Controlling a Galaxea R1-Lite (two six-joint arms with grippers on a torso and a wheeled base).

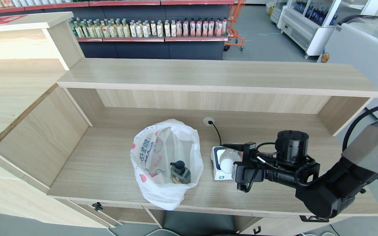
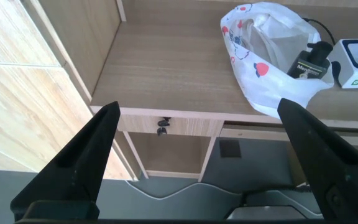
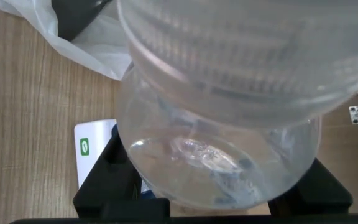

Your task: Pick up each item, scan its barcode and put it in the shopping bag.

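Observation:
My right gripper [image 1: 237,161] is shut on a clear plastic bottle [image 1: 229,160], held on its side just above the white barcode scanner [image 1: 221,177] on the counter. From the right wrist, the bottle [image 3: 229,93] sits between the black fingers [image 3: 110,180], with the scanner [image 3: 92,149] beneath it. Left of the scanner stands the white shopping bag [image 1: 162,193], mouth open, with a dark pump bottle [image 1: 179,172] inside. My left gripper [image 2: 199,112] hangs open and holds nothing, out in front of the counter, facing the bag [image 2: 260,68], the pump bottle [image 2: 309,62] and the scanner [image 2: 356,56].
A black cable [image 1: 216,131] runs from the scanner to a hole in the counter. A raised wooden ledge [image 1: 208,77] walls the back, and side panels close both ends. Bare counter [image 1: 103,157] lies left of the bag. A drawer lock [image 2: 161,126] sits under the front edge.

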